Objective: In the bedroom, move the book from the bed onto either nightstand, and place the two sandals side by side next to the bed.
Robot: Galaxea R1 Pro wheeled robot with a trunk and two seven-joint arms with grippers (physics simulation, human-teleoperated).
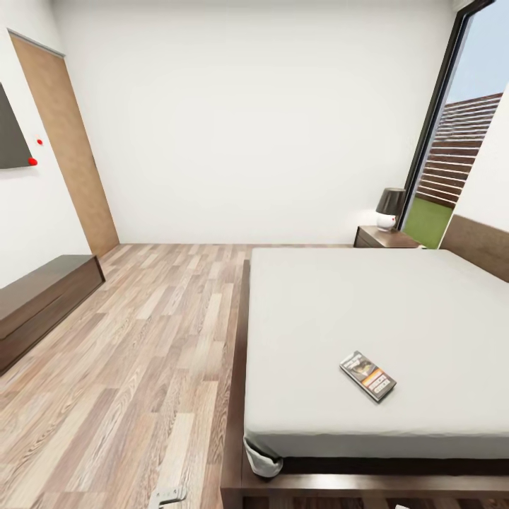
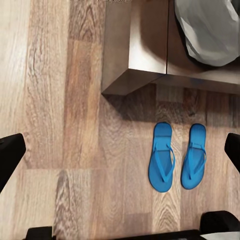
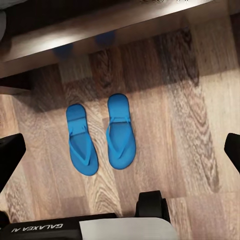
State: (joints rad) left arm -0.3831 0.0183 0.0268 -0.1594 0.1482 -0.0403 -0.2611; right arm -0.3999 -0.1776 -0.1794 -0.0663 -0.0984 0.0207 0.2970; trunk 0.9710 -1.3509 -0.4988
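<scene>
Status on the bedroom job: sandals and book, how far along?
Looks done: the two sandals lie flat, parallel and apart, on the wood floor close to the bed frame. In hand: nothing; both wrist views show wide-spread, empty jaws. Left: the book lies on the mattress and has to go to a nightstand, the one beside the lamp.

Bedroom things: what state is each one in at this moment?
book: flat on the bed, closed.
sandals: side by side on the floor by the bed frame, apart.
lamp: upright on the nightstand.
left fingers: spread open, empty.
right fingers: spread open, empty.
</scene>
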